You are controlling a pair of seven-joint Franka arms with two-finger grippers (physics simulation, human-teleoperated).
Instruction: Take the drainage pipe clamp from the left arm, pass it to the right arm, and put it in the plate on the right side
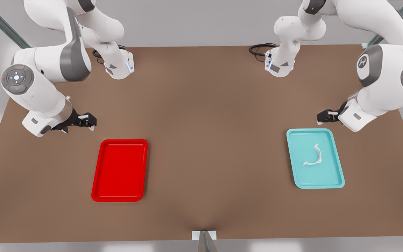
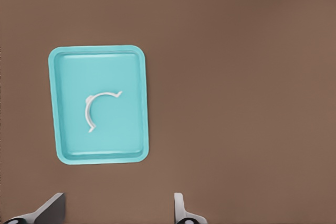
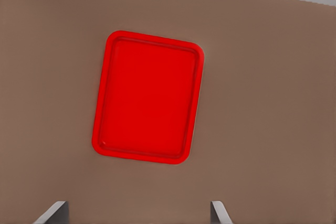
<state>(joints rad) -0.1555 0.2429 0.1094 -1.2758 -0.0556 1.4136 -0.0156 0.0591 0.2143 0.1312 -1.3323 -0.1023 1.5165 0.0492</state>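
The small thin white plastic half-ring drainage pipe clamp (image 1: pixel 314 156) is lying flat inside the glossy teal rectangular tray (image 1: pixel 330 183), near the tray's middle, on the front view's right. The left wrist view is looking down on this same teal tray (image 2: pixel 62 150) with the clamp (image 2: pixel 97 108) resting on its floor, nothing touching it.

The left gripper (image 1: pixel 327 116), black and two-fingered, is hovering over the brown table (image 1: pixel 208 115) just beside the teal tray's far edge, on the front view's right. Its fingers (image 2: pixel 181 211) are sitting wide apart in the left wrist view, holding nothing.

The glossy red rectangular plate (image 1: pixel 98 196) with rounded corners and a low rim is lying on the front view's left, well apart from the teal tray. In the right wrist view the plate (image 3: pixel 102 145) is sitting on the table with its floor bare.

The right gripper (image 1: pixel 84 120) is hanging above the table near the plate's far corner, on the front view's left. Its fingers (image 3: pixel 218 213) are spread wide in the right wrist view, gripping nothing.

Black cables (image 1: pixel 259 49) are coiling at the arm bases by the table's far edge.
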